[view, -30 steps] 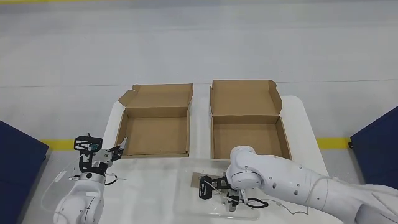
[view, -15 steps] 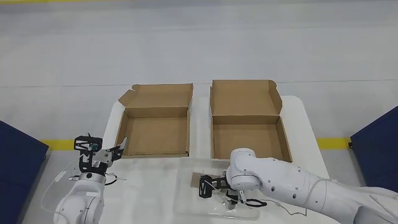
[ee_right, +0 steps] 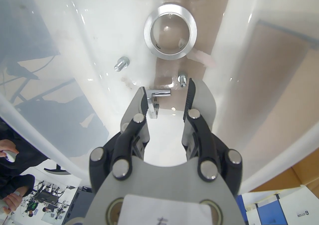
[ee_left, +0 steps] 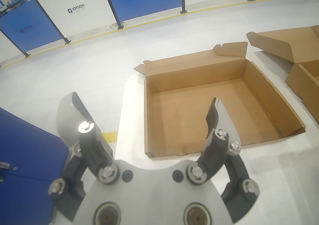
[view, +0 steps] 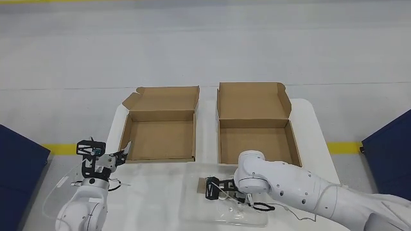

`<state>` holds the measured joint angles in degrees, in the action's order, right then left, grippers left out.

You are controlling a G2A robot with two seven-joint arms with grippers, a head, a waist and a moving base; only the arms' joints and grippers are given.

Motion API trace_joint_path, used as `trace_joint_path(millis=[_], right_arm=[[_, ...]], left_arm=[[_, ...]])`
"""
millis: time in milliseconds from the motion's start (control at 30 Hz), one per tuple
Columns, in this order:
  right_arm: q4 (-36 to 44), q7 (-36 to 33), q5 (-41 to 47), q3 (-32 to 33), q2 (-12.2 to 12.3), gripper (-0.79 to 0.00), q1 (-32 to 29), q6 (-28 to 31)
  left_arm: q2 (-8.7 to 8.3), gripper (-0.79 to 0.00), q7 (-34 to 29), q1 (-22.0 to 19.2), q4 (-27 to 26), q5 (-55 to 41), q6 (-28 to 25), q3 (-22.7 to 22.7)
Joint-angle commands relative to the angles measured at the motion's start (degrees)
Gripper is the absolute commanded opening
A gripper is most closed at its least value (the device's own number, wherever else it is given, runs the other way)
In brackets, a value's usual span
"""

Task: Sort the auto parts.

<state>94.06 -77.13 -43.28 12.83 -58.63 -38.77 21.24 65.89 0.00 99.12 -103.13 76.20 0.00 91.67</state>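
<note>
Auto parts [ee_right: 170, 55] lie in clear tray [ee_right: 87, 24] at near edge of table [view: 160, 186], in front of right cardboard box [view: 257, 142]. Left cardboard box [view: 160, 138] stands beside it, both open. Your left gripper [ee_left: 145, 99] hangs by left box's outer corner, fingers spread wide. Your right gripper [ee_right: 166, 89] sits low inside tray, fingers apart. Metal ring [ee_right: 147, 34] lies just beyond fingertips. Small metal bracket [ee_right: 155, 101] sits between fingers, hard by one pad. First bolt [ee_right: 182, 80] lies just beside other fingertip, second bolt [ee_right: 122, 64] apart, near ring.
</note>
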Motion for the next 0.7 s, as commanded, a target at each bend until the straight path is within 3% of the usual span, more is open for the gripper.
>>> trace_joint_path(millis=[0, 667], right_arm=[[-0.1, -0.05, -0.12, 0.19, -0.08, -0.474, -0.15, 0.11], [-3.34, 2.64, -2.54, 2.45, -1.13, -0.551, -2.15, 0.37]], left_arm=[[0.0, 0.0, 0.0, 0.0, 0.0, 0.0, 0.0, 0.0], [0.0, 0.0, 0.0, 0.0, 0.0, 0.0, 0.0, 0.0]])
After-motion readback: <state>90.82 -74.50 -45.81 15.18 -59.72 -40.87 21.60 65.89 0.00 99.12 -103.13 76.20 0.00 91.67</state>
